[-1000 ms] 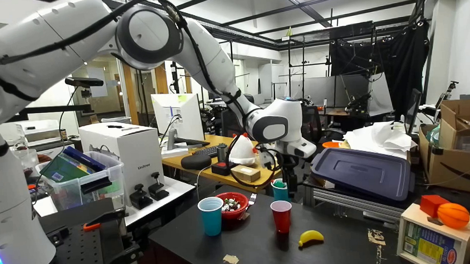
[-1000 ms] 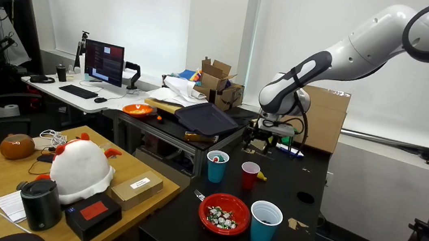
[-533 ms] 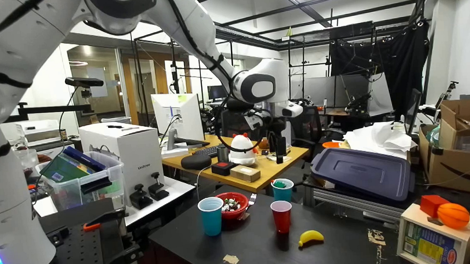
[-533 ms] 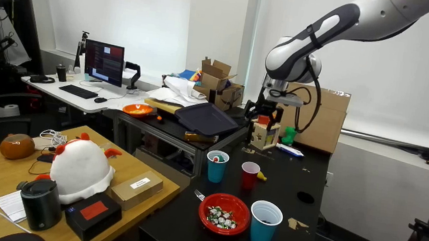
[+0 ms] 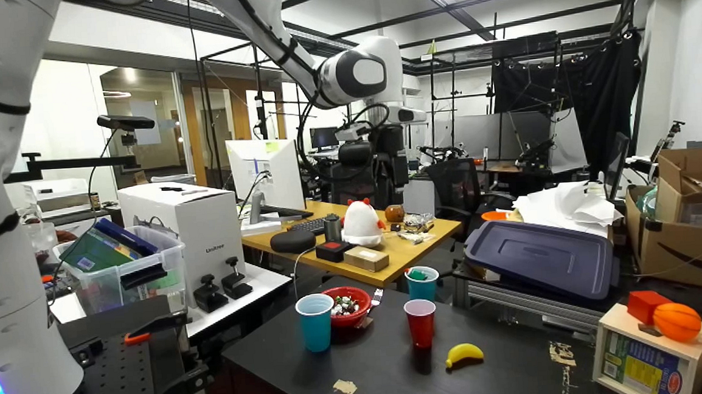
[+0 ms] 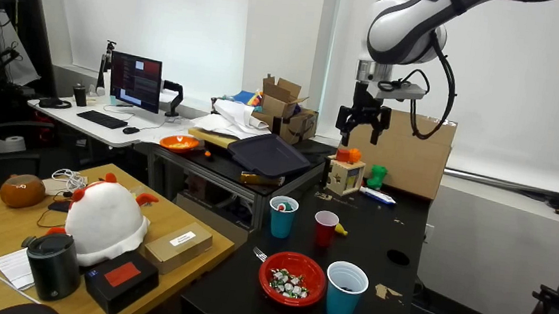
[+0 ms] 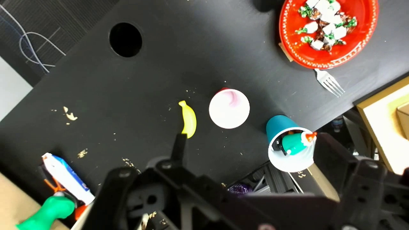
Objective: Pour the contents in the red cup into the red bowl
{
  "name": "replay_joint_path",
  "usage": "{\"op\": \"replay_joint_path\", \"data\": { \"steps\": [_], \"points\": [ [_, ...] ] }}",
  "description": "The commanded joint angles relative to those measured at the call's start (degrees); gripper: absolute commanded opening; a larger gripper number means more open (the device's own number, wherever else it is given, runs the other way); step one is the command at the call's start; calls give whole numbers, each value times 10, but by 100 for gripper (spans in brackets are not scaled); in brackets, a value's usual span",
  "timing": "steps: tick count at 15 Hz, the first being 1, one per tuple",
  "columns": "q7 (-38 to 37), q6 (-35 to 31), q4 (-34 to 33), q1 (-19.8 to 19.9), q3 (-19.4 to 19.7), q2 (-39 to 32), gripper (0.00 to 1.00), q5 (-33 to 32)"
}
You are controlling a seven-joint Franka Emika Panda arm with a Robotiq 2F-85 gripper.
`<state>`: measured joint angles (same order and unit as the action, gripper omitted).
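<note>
The red cup (image 5: 421, 327) stands upright on the black table in both exterior views (image 6: 324, 232). In the wrist view the cup (image 7: 229, 109) shows a white inside, overexposed, with no contents I can make out. The red bowl (image 5: 363, 301) holds several wrapped candies; it also shows in an exterior view (image 6: 316, 283) and in the wrist view (image 7: 364, 19). My gripper (image 6: 359, 137) is open and empty, high above the table edge near the teal cup with the green toy. In the wrist view its fingers (image 7: 251, 138) are wide apart, touching nothing.
A teal cup (image 6: 341, 300) stands beside the bowl. Another teal cup (image 7: 279, 126) with a green toy stands near the red cup. A yellow banana (image 5: 465, 353) lies beside the red cup. A fork (image 7: 330, 83) touches the bowl. A wooden box (image 6: 343, 178) stands farther along.
My gripper has risen from low over the table to well above it, moving left in an exterior view. The cups, bowl and banana have not moved.
</note>
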<state>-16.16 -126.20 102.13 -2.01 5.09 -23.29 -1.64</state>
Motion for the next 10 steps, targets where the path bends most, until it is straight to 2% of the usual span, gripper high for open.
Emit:
{"op": "replay_joint_path", "data": {
  "steps": [1,10],
  "points": [
    [5,36,57,-12,-7,83,100,-32],
    [99,103,106,-10,-56,188,100,-21]
  ]
}}
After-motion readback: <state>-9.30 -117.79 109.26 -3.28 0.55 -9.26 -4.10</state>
